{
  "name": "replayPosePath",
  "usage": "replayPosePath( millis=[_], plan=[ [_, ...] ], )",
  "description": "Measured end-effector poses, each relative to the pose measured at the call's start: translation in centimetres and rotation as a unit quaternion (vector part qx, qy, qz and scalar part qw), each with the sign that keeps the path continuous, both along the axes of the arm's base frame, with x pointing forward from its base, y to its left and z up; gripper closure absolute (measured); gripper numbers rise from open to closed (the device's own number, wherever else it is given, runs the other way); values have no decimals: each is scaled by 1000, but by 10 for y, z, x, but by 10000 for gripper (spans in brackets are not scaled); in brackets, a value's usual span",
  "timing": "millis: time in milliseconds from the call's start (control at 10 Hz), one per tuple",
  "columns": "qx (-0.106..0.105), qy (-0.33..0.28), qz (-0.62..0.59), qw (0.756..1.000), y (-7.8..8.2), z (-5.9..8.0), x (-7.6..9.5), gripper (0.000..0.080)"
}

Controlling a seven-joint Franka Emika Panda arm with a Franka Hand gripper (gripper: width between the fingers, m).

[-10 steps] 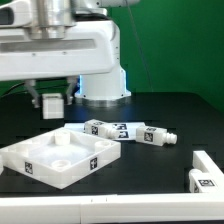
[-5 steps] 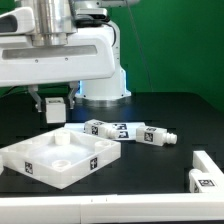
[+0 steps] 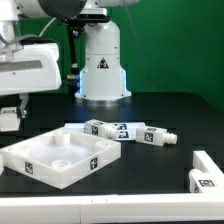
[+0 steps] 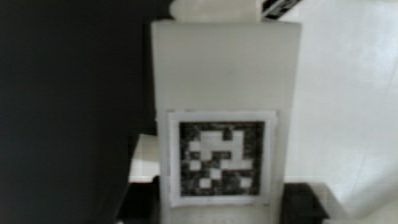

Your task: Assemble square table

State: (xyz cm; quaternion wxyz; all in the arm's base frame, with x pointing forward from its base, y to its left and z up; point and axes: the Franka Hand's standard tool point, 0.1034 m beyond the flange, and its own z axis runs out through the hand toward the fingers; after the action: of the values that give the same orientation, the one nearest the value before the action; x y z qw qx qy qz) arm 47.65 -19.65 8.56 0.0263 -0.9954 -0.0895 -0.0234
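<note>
The white square tabletop panel (image 3: 60, 158) with raised rim and round corner sockets lies at the front on the exterior view's left. Two or three white tagged legs (image 3: 122, 131) lie in a row behind it, toward the middle. My gripper (image 3: 8, 122) is at the far edge of the exterior view's left, above the table and left of the panel. In the wrist view my gripper (image 4: 222, 205) is shut on a white leg (image 4: 222, 80) with a black-and-white tag, and a dark fingertip (image 4: 146, 205) shows beside the leg.
The robot's white base (image 3: 102, 70) stands at the back centre. A white tagged piece (image 3: 205, 176) sits at the front on the exterior view's right. A white strip (image 3: 70, 208) runs along the front edge.
The arm has swung toward the exterior view's left, carrying the leg from above the panel's back edge to the far left edge of the view. The panel and lying legs have not moved.
</note>
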Motion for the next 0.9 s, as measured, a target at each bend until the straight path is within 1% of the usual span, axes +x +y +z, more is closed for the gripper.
replayPosePath(
  millis=[100,200,300,400,500,600,700,900],
  plan=[
    [0,1,1,1000,0,-1,-1,515],
    [0,6,-4,1000,-3,-6,-6,515],
    [2,17,-13,1000,-9,-15,-19,515],
    [-1,21,-23,1000,-10,-25,-38,515],
    [-10,20,-28,999,-9,-39,-58,515],
    [-17,18,-28,999,-8,-45,-65,515],
    [-21,14,-27,999,-11,-44,-63,515],
    [-19,16,-27,999,-10,-45,-63,515]
  ],
)
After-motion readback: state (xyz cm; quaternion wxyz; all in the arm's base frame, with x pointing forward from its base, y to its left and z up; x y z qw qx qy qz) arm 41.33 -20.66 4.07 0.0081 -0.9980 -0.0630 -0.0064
